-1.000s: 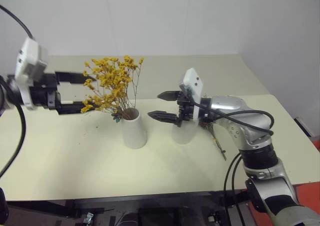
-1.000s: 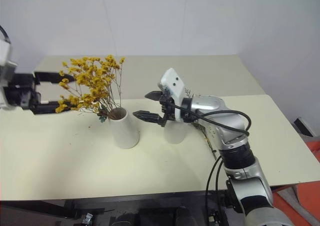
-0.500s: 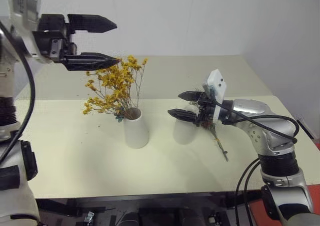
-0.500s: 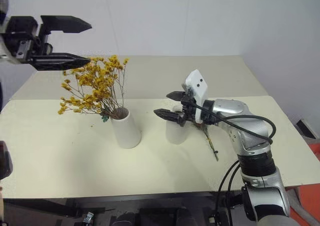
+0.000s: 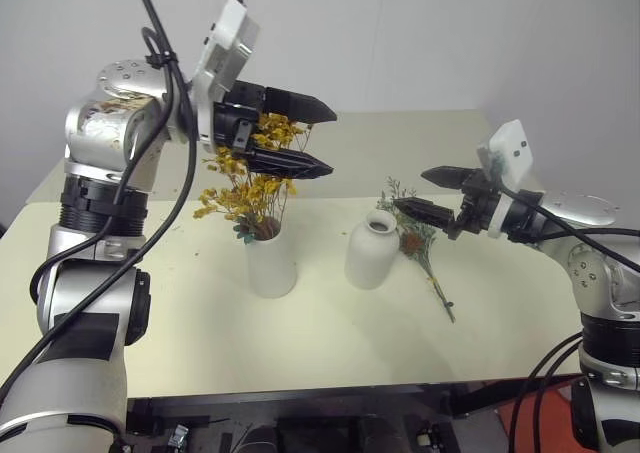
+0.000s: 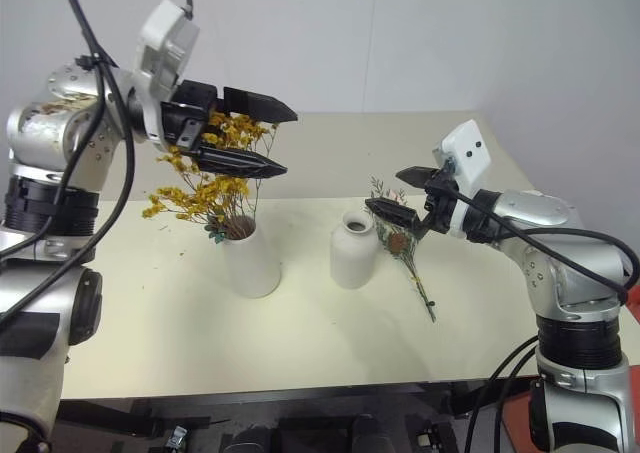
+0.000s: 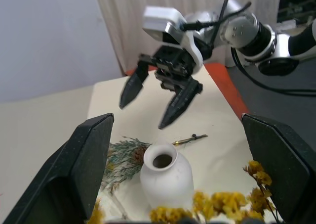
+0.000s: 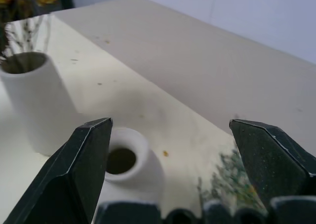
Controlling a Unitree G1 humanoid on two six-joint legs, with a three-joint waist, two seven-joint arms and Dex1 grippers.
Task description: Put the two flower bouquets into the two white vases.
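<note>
Pale tabletop (image 5: 150,313): yellow bouquet (image 5: 245,178) in cone vase (image 5: 270,263). Grey-green bouquet (image 5: 418,238) lying beside bottle vase (image 5: 372,251). Right gripper (image 5: 428,193), left gripper (image 5: 315,138): fingers wide, empty. Next: pinch stems.

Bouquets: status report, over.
Both pincers open, empty: left pincer over yellow bouquet, which stands in cone vase. Right pincer above green bouquet, lying beside empty bottle vase.

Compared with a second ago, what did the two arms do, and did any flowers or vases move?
The left gripper swung up from beside the yellow bouquet and now hangs above it, fingers open. The right gripper pulled back from in front of the bottle-shaped vase toward the robot's right, open, uncovering it. Neither took hold of anything. The yellow bouquet stays in the cone vase; the grey-green bouquet still lies on the table.
</note>
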